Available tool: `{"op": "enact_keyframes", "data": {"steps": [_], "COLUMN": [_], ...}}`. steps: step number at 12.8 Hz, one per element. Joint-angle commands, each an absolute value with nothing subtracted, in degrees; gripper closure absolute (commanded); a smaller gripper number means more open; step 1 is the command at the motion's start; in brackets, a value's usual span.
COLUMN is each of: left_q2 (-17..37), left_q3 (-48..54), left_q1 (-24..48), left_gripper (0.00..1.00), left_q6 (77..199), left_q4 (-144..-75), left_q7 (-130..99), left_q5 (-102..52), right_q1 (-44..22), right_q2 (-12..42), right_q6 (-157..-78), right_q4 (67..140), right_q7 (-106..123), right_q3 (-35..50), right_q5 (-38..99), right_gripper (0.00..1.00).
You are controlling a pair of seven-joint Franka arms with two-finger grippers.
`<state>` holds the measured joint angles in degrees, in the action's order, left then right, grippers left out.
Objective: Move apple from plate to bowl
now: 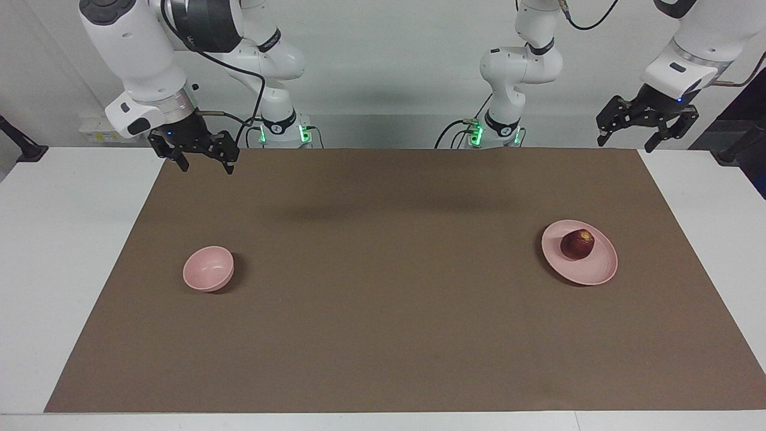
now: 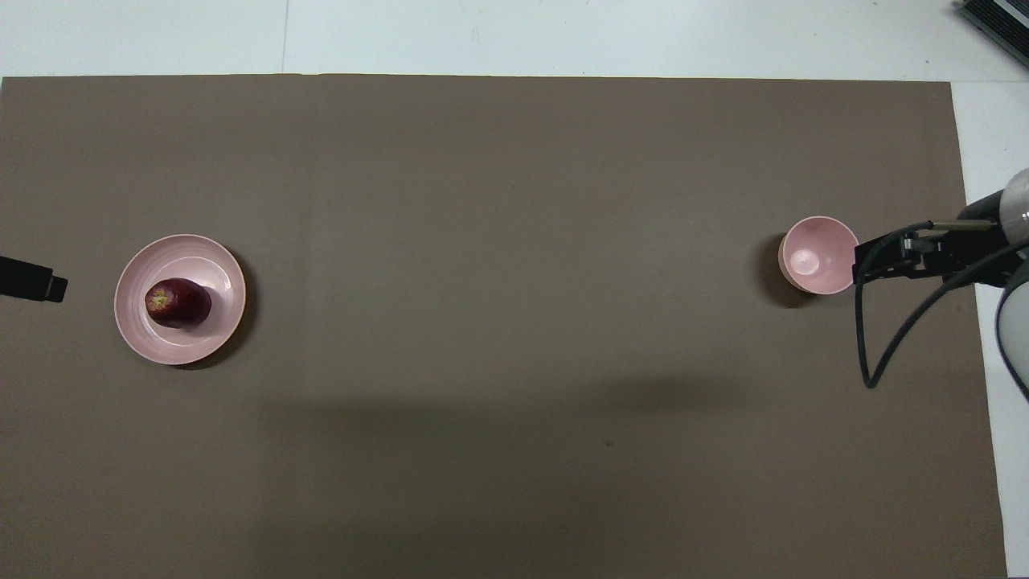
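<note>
A dark red apple point(image 1: 577, 244) point(image 2: 178, 302) with a yellowish patch lies on the pale pink plate point(image 1: 603, 270) point(image 2: 225, 273), toward the left arm's end of the table. At the right arm's end stands the small pink bowl point(image 1: 207, 269) point(image 2: 818, 253), upright with nothing in it. My left gripper point(image 1: 625, 143) point(image 2: 36, 281) hangs open and high over the mat's left end, well apart from the plate. The right gripper point(image 1: 206, 166) point(image 2: 870, 259) hangs open over the mat's right end, holding nothing.
A brown mat point(image 1: 383, 299) point(image 2: 514, 362) covers most of the white table point(image 1: 66, 239), and plate and bowl stand far apart on it. A black cable point(image 2: 884, 346) loops down from the right arm.
</note>
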<state>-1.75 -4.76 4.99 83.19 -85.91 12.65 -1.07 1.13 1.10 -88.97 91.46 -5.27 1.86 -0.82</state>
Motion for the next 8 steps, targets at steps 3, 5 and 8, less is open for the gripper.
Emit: {"op": "enact_keyframes", "data": {"steps": [3, 5, 8], "left_q2": [-2.37, -2.29, -2.29], "left_q3": [-5.01, -5.01, -5.01], "left_q1": [5.10, 5.10, 5.10], "left_gripper": [0.00, 0.00, 0.00], "left_q6": [83.06, 83.14, 83.14], "left_q4": [-86.40, -86.31, -86.31], "left_q7": [12.57, 12.57, 12.39], "left_q5": [-0.44, -0.35, -0.44], "right_q1": [1.93, 2.02, 1.85], "right_q2": [0.88, 1.05, 1.05], "right_q6": [-87.63, -88.41, -88.42], "right_q4": [91.23, 91.14, 91.14], "right_q7": [-3.69, -3.87, -3.96], "right_q3": [2.11, 2.11, 2.20], "right_q5": [-0.53, -0.53, -0.44], "right_gripper": [0.00, 0.00, 0.00]}}
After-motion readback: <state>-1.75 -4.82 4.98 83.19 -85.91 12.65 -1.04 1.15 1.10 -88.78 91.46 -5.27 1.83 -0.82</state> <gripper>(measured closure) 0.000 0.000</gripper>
